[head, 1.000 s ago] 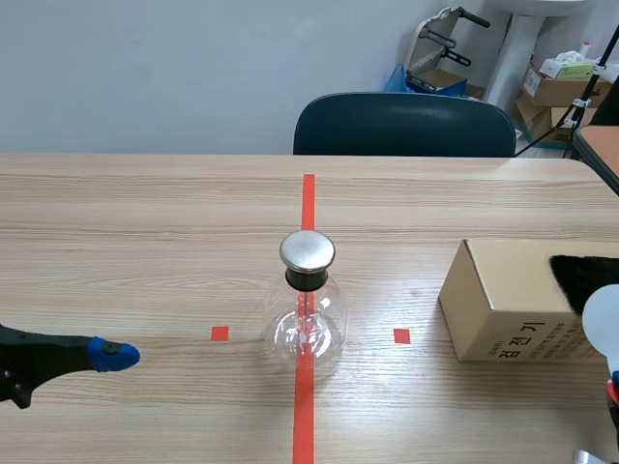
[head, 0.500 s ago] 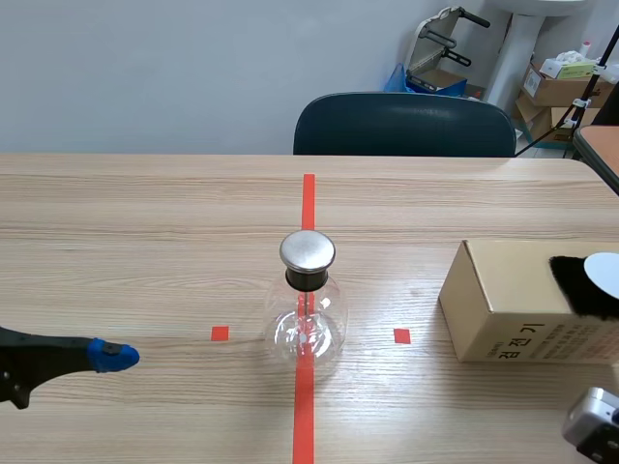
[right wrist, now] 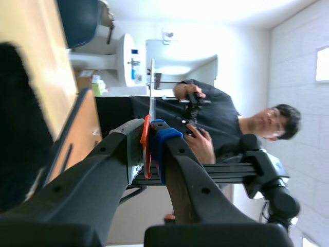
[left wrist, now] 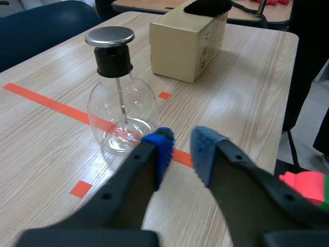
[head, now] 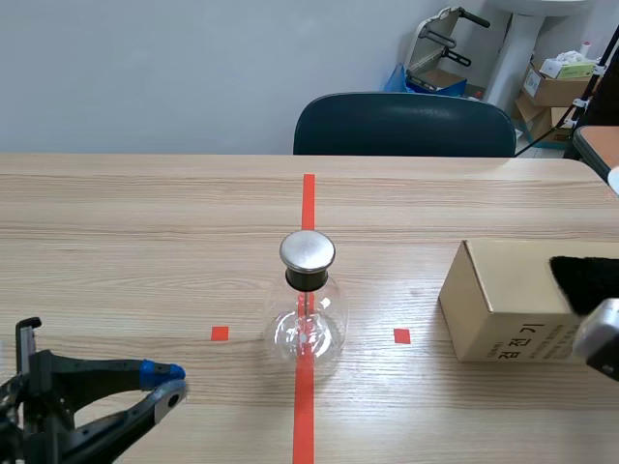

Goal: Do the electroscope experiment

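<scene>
Clear glass forms the body of the electroscope point(head: 306, 324), which stands upright at the middle of the wooden table point(head: 145, 222) on the red tape line point(head: 308, 198). It has a black stopper and a flat metal disc point(head: 308, 250) on top. To its right, well apart, lies a cardboard box point(head: 503, 304) with a black fur pad point(head: 585, 278) on its top. The left gripper point(head: 166, 385) is low at the near left, level with the table and pointing toward the flask. Its fingers stand a narrow gap apart with nothing between them. A grey part of the right arm point(head: 602, 340) shows at the near right beside the box; its fingers cannot be judged here. A dark chair point(head: 404, 124) stands behind the table.

Left wrist view: the left gripper point(left wrist: 180, 149) shows blue dotted pads, close together but not touching, holding nothing. The electroscope point(left wrist: 121, 105) stands just ahead of the fingertips, not in contact. The cardboard box point(left wrist: 185, 43) lies beyond it, with the fur pad point(left wrist: 208, 6) on top.

Right wrist view: the right gripper point(right wrist: 151, 129) is clamped on a thin pale plate point(right wrist: 152, 87), seen edge-on, with an orange-red part pinched between the pads. The camera is turned on its side and raised clear of the table. The fur pad point(right wrist: 18, 128) is beside the gripper. A person point(right wrist: 221, 116) in a dark top sits beyond.
</scene>
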